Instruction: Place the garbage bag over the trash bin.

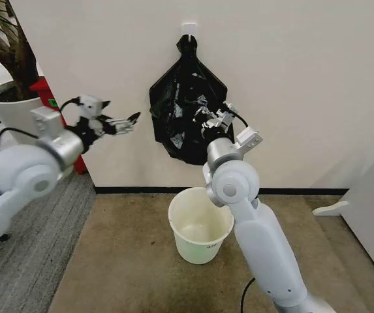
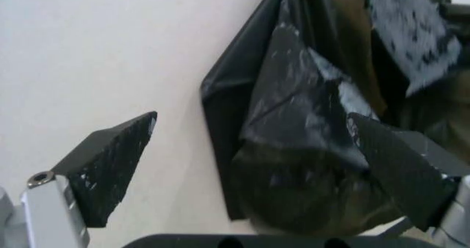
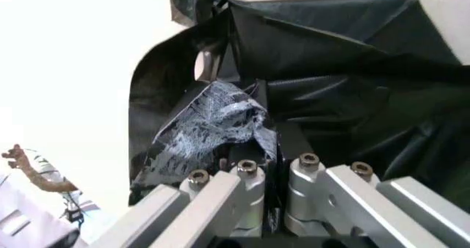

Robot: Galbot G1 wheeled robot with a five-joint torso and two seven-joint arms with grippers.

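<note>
Jaws of right gripper point(image 1: 204, 116) pinch garbage bag point(image 1: 180, 98); left gripper point(image 1: 129, 121) spread.

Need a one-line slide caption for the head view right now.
Right tool pinches hanging glossy black plastic garbage bag; open left tool beside it, above cream-white round bin.

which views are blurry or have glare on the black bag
Left wrist view: soft focus, garbage bag smeared, left gripper fingers sharper. Right wrist view: white sheen on a fold by the right gripper. Head view: crisp, small highlights only.
</note>
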